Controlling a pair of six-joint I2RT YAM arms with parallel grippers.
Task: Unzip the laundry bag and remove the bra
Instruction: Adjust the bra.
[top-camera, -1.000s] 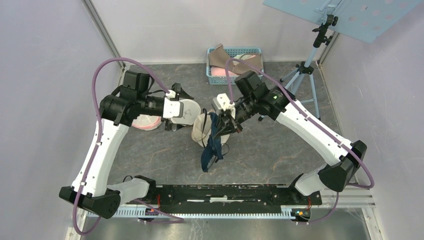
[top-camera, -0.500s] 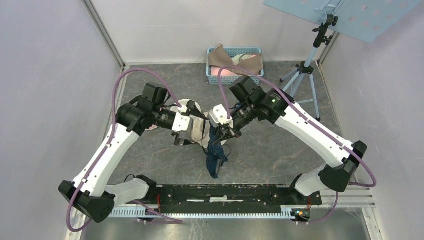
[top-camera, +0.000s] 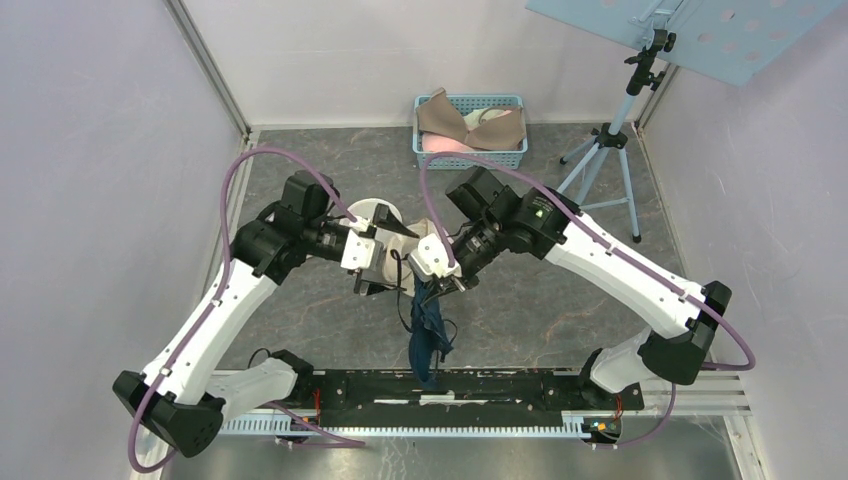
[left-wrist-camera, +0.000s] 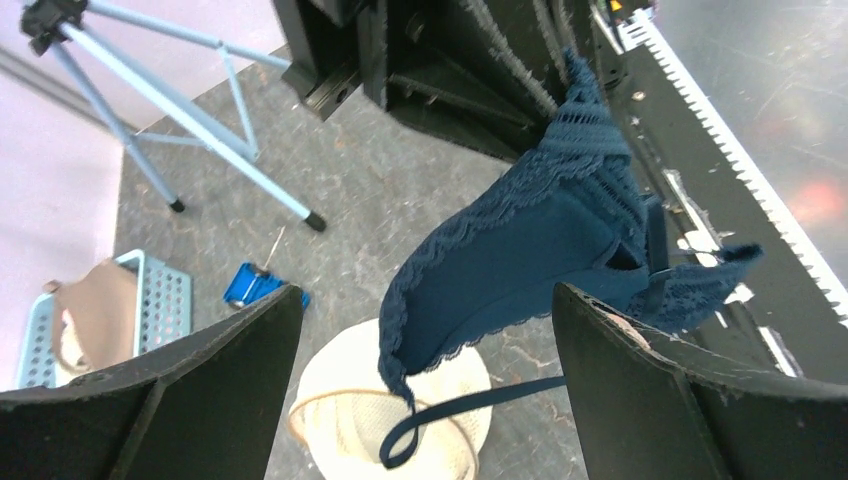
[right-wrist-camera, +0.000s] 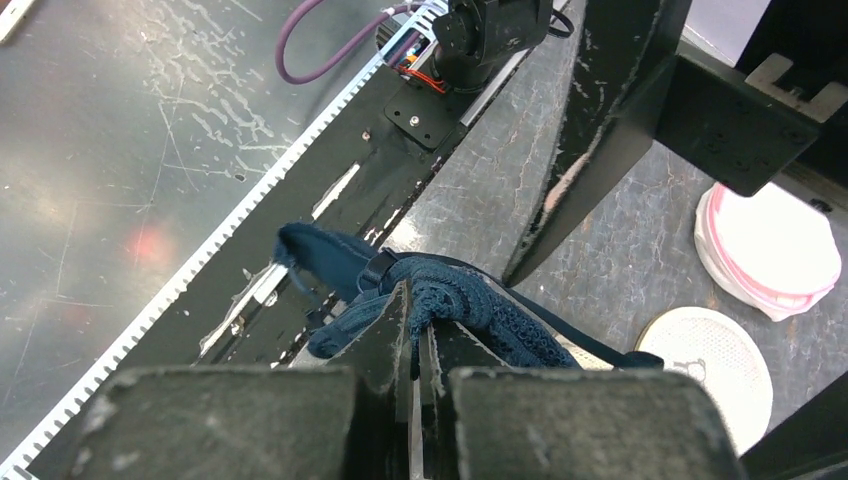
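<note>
My right gripper is shut on the lace of a dark blue bra and holds it up. The bra hangs toward the near rail. In the right wrist view the lace is pinched between the shut jaws of my right gripper. The cream mesh laundry bag lies open on the floor under the bra, and one strap loops down over it. My left gripper is open and empty beside the bra. In its wrist view my left gripper has its jaws wide apart on either side of the bra.
A blue basket with a beige bra and pink items stands at the back. A tripod stands at the back right. A pink-rimmed white bag and a round mesh disc lie on the floor. A black rail runs along the near edge.
My right gripper has carried the bra toward the near edge. My left arm has swung right, and its open gripper is now next to the bra.
</note>
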